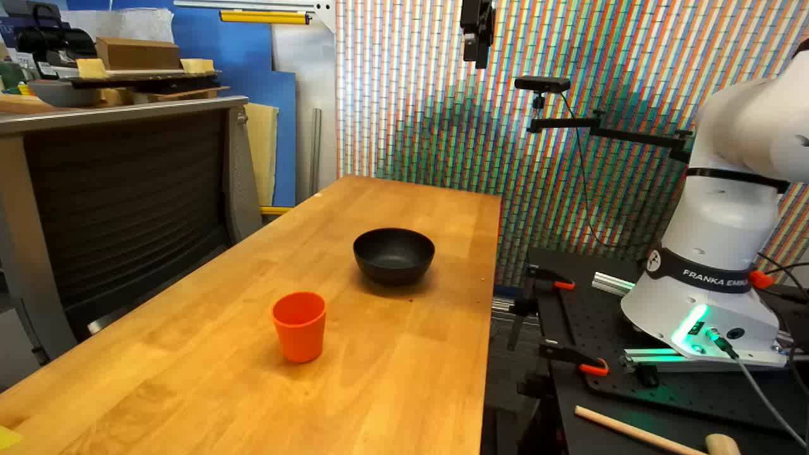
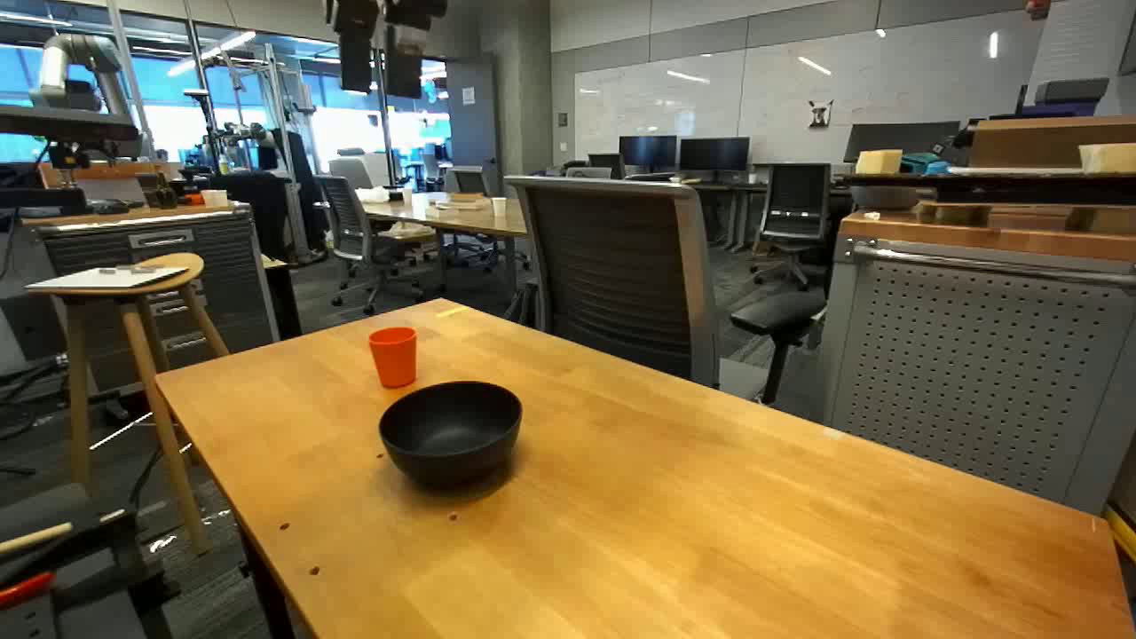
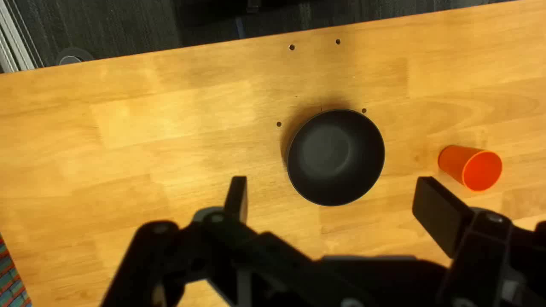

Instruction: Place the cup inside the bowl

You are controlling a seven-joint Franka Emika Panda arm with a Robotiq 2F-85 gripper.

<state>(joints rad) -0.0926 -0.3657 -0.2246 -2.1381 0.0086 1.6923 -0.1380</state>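
Cup (image 1: 299, 335): we see it upright on the surface (image 1: 385, 385), near the bowl (image 1: 393, 270) but apart from it.
Bowl: open side up, and we find nothing in it.
Pincer (image 3: 332, 197): spread wide, gripping nothing.
Cup into bowl: we judge the whole job undone; reaching, grasping, lifting, lowering and letting go remain.

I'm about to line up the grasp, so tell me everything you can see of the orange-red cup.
The orange-red cup has a smooth, plastic-looking surface and no handle in view. Its wall tapers from an open round mouth to a narrower base. It stands upright in both exterior views, and no contents show inside. It is on the wooden table, beside the black bowl with a gap between them, to the bowl's right in the wrist view. Only the table touches it.
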